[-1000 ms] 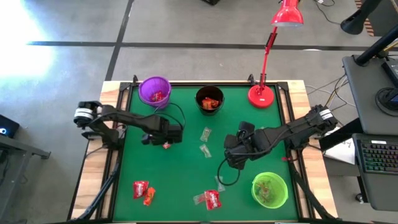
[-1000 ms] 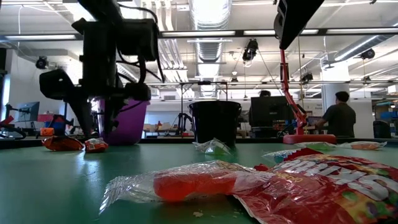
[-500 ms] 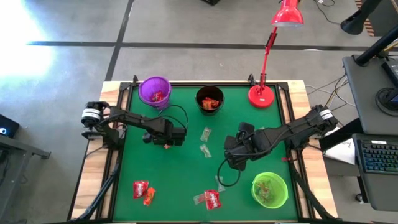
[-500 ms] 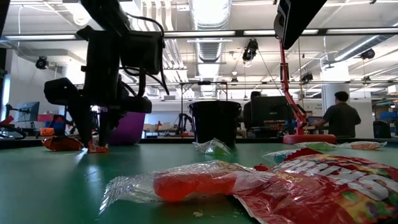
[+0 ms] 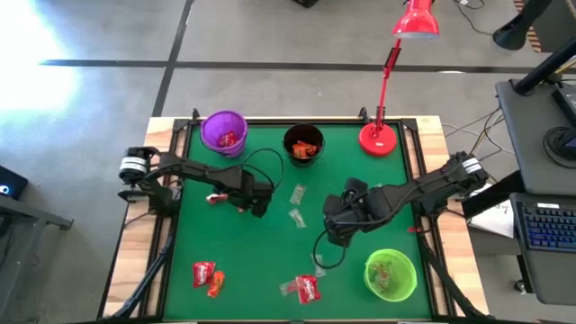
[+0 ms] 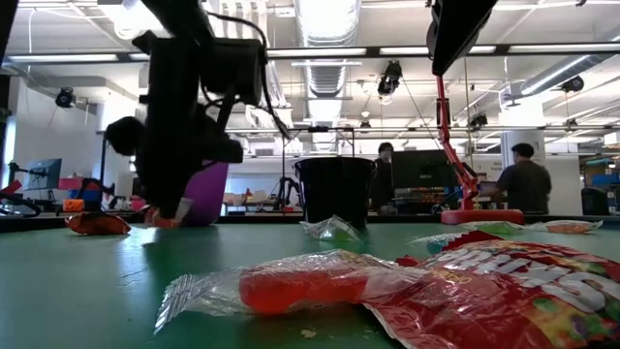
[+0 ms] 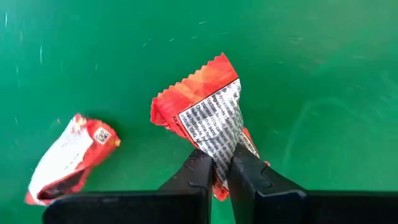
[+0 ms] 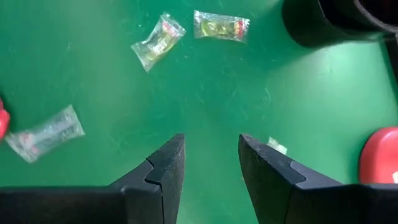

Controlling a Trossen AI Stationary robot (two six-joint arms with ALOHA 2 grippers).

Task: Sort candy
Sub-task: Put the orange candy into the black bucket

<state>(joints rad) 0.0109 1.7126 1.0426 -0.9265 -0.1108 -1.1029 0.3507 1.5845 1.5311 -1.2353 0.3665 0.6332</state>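
Observation:
My left gripper is at the table's left middle, shut on an orange-red candy with a white printed label. A second red candy lies on the mat beside it. My right gripper hovers open over bare mat right of centre, also seen in the high view. Two clear greenish candies lie between the arms. Red and clear candies and two more red ones lie near the front edge. My left gripper pinches one end of the orange-red wrapper between its two fingers, coming from above and pointing down. The rest of the wrapper sticks out past the fingertips. Whether it is clear of the mat, I cannot tell.
A purple cup and a black cup, both with candy inside, stand at the far edge. A green cup stands front right. The red lamp's base is far right. People stand in the room behind.
My left gripper has shifted a little toward the table's right while turning, then shut on the orange-red candy. My right arm has kept still.

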